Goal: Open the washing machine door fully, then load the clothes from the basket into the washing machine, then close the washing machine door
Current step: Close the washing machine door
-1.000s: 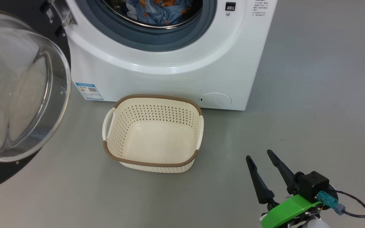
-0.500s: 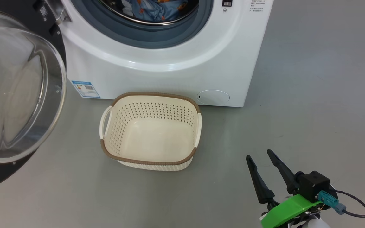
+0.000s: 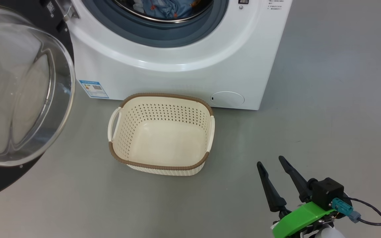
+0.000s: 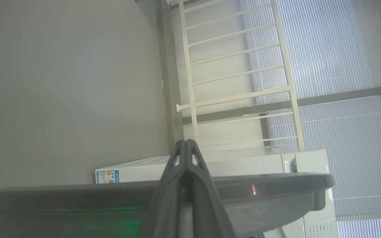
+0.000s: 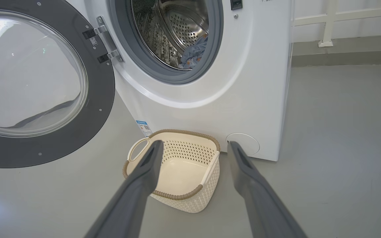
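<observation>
**Inspector:** Door and load?
**Assistant:** Door (image 3: pixel 18 89) stood swung wide, left of the washer (image 3: pixel 177 66). Clothes (image 3: pixel 167 8) lay in the drum.
**Inspector:** Basket?
**Assistant:** Basket (image 3: pixel 164 96) sat empty on the floor, just before the washer.
**Inspector:** Pincers?
**Assistant:** Left pincer (image 4: pixel 185 143) was closed tight, holding nothing. Right pincer (image 3: pixel 270 161) gaped wide, empty.

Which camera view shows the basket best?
The head view: the basket is seen whole from above, empty, with nothing in front of it. The right wrist view shows it before the washing machine, but one finger of the right gripper covers part of its left side.
</observation>
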